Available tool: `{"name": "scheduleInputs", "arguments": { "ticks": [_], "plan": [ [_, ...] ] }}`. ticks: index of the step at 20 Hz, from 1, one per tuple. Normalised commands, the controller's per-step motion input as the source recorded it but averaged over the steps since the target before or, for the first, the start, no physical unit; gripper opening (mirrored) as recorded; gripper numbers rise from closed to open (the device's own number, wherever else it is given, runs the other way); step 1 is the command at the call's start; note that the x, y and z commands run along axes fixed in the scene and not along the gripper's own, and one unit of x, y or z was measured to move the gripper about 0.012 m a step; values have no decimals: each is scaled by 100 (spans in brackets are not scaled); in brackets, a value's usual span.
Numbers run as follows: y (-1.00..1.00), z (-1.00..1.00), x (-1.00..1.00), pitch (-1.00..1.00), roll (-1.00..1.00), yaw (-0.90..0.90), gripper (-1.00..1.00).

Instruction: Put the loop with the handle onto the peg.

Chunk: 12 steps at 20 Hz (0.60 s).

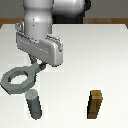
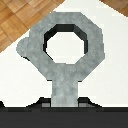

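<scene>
A: Where's the loop with the handle (image 1: 18,80) rn?

B: Off the counter (image 1: 70,105), held up by the gripper (image 1: 38,65). Jaws closed narrow on the stubby handle end; wrist view shows the handle (image 2: 64,92) running straight down into them w/ the ring (image 2: 64,45) sticking out ahead, hole wide open. In the exterior view the ring sits toward that view's left, tilted a bit, not flat.

A: And the peg (image 1: 34,104)?

B: Upright grey cylinder, just below the ring in the exterior view and slightly toward that view's right of the hole's centre. Not threaded; ring looks apart from the peg top, tho depth is hard to judge. Brown wooden block (image 1: 95,104) stands well apart, toward the exterior view's right. Ignore it.

A: How will the piece handle?

B: Judging by looks: stiff, one solid grey part, prob light, nothing fragile. Faceted matte surface, so prob not very slippery. Handle is the right place to hold since it leaves the hole clear for the peg. Downside: ring hangs out past the jaws, so it could pivot or droop in the grip if bumped.

A: Next move needs?

B: Likely level the ring, centre the hole over the peg top, lower straight. Hole seems only somewhat wider than the peg, so a rim catch could tip it.
</scene>
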Motion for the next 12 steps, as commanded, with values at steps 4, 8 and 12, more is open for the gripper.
{"name": "scheduleInputs", "arguments": {
  "ticks": [4,8,12],
  "plan": [
    [0,0,0,0,0,0,-100],
    [50,0,0,0,0,0,-100],
    [50,0,0,0,0,0,-100]
  ]
}}
